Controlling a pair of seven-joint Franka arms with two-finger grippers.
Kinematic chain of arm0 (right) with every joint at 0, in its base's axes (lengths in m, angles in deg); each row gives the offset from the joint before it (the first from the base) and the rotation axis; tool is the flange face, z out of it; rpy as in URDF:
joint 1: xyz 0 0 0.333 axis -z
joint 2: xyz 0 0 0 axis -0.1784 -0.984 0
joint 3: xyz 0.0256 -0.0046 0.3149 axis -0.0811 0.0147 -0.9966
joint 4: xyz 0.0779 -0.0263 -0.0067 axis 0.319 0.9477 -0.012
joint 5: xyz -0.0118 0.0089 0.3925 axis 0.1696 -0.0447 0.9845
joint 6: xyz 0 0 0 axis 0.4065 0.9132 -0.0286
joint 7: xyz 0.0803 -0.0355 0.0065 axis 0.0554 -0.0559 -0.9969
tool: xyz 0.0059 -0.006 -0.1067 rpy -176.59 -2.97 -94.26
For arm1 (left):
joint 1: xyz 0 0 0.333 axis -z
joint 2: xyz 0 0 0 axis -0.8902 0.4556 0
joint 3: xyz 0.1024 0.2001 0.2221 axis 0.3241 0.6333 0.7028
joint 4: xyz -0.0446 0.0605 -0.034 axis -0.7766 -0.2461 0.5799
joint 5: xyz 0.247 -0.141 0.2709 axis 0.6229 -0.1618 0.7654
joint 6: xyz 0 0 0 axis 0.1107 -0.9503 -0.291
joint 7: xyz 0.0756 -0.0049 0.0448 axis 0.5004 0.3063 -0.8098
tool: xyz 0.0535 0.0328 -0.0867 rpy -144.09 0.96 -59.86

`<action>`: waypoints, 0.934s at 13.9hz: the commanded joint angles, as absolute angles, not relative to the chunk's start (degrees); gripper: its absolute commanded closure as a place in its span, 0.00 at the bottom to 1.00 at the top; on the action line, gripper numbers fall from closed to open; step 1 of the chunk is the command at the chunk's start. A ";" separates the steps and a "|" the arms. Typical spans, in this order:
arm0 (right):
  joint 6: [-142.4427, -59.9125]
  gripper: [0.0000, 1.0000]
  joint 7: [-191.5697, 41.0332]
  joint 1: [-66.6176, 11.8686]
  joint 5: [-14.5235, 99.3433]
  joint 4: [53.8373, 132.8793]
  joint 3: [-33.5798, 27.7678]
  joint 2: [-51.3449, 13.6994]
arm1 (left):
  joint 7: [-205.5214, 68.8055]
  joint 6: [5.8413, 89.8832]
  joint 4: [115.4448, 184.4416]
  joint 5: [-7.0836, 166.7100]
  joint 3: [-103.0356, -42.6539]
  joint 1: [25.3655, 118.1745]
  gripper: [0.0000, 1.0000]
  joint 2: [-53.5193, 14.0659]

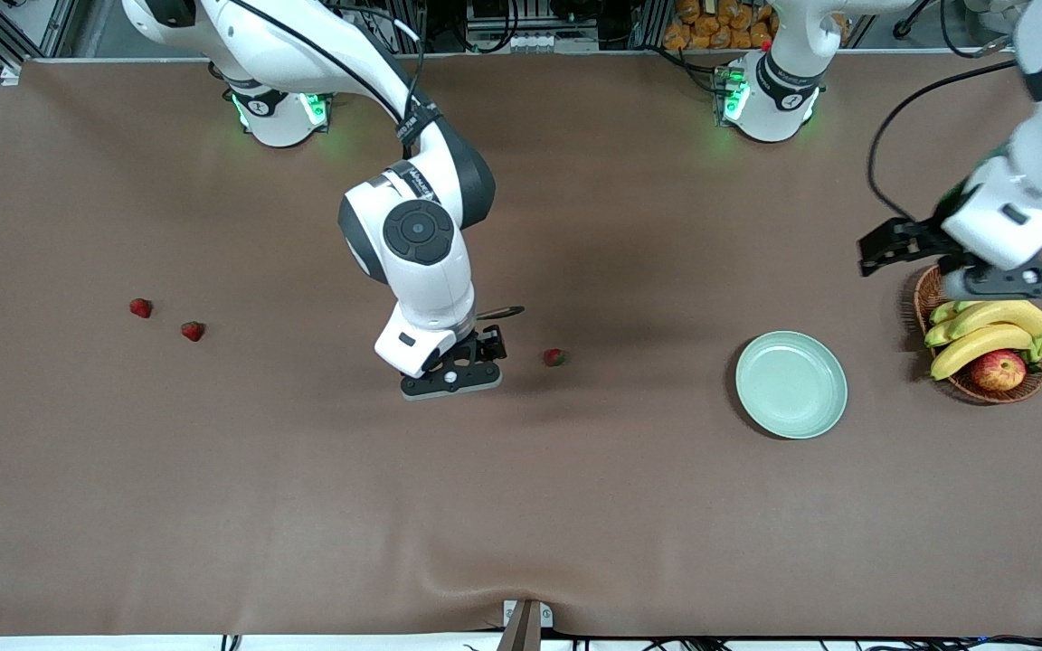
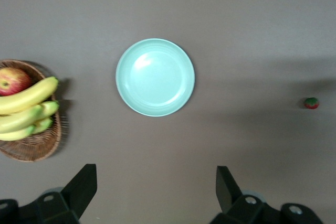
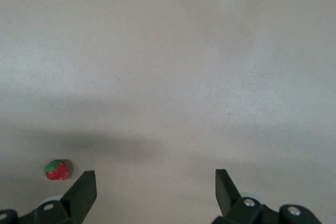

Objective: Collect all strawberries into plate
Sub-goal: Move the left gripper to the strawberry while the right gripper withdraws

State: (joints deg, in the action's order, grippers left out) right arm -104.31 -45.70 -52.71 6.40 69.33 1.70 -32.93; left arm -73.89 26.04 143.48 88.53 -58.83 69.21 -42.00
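The right gripper hangs over mid-bench, fingers spread wide, one strawberry on the cloth just beside it. Two more strawberries lie together near the right arm's end of the bench. The plate sits bare toward the left arm's end, beside a fruit basket. The left gripper is moving high over the table, fingers apart.

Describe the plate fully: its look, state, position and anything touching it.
The plate is round, shallow and pale mint green, glossy, with a raised rim. It lies flat and empty on the brown table cover, beside the wicker basket of fruit, toward the left arm's end. Nothing touches it but the table.
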 commanded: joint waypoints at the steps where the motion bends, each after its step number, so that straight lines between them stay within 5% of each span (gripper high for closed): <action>1: -103.51 0.00 -45.19 -52.11 6.00 70.54 1.14 -31.31 | -80.25 29.21 144.79 88.81 -59.88 72.72 0.00 -38.77; 6: -103.42 0.00 -45.19 -50.89 6.00 70.54 1.22 -30.69 | -91.94 48.87 156.13 88.81 -62.34 80.10 0.00 -34.73; 13: -101.92 0.00 -45.10 -50.27 5.92 70.54 1.92 -30.52 | -125.59 64.28 151.42 89.60 -62.08 94.43 0.00 -17.07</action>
